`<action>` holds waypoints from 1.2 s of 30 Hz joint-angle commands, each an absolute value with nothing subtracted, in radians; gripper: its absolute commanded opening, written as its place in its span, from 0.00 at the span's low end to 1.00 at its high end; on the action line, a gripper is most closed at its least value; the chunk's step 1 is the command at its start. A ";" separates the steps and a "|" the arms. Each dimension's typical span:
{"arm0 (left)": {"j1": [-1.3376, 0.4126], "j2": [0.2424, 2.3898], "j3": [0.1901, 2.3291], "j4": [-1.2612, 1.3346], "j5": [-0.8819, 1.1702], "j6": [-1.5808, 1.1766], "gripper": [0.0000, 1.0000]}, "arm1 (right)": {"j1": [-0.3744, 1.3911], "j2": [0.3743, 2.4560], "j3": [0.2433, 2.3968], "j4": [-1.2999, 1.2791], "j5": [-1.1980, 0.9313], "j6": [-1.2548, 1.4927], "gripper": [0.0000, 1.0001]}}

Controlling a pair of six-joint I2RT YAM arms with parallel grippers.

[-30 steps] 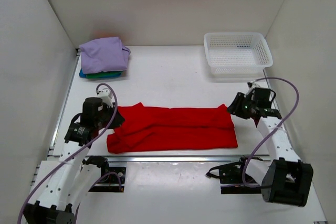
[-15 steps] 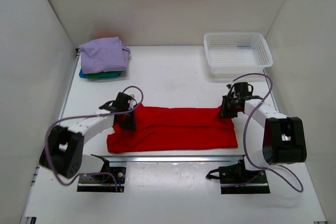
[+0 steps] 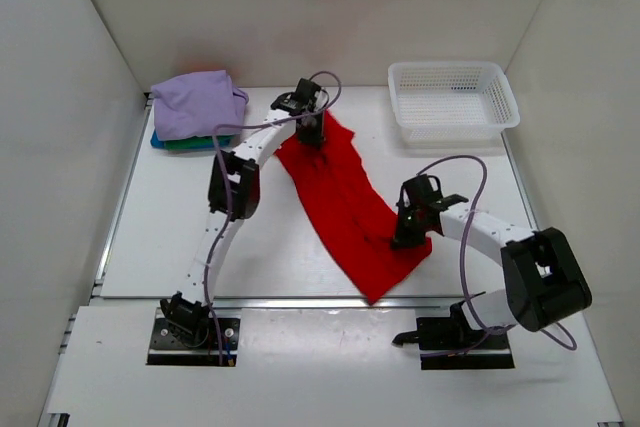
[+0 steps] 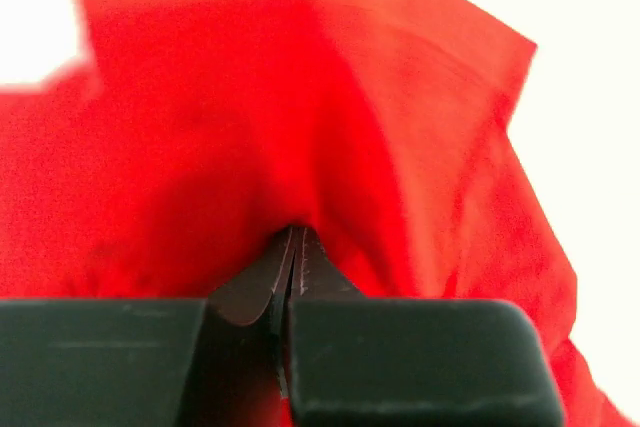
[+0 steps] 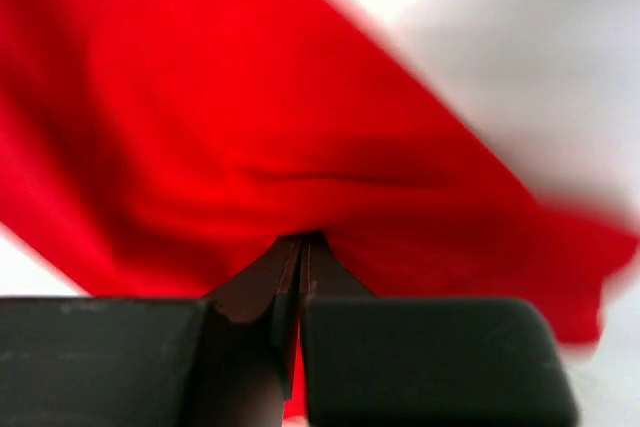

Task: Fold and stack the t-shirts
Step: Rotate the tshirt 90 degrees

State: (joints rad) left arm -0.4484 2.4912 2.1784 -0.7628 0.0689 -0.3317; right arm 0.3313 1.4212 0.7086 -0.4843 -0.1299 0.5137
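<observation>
White walls stand around a white table. On the table a red t-shirt lies in a long folded strip. It runs slantwise from the back middle down toward the front right. The left gripper is at the far end of the strip. Its fingers are pressed together with red cloth pinched between them, as the left wrist view shows. The right gripper is near the strip's front end, and it pinches the red cloth too. In the back left corner a lavender t-shirt lies folded on top of teal-blue and green t-shirts. Only their edges peek out. A white mesh basket sits in the back right corner, well apart from the shirts.
</observation>
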 commanded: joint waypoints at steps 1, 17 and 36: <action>-0.445 2.747 2.743 -1.067 0.130 -0.314 0.03 | 0.443 1.338 0.624 -0.375 -0.187 0.759 0.00; -0.321 2.754 2.528 -0.705 0.305 -0.485 0.00 | 0.893 1.463 0.462 0.290 -0.104 1.358 0.00; -0.327 1.977 1.754 -0.593 0.433 -0.276 0.37 | 0.612 1.223 0.699 -0.114 -0.319 0.649 0.47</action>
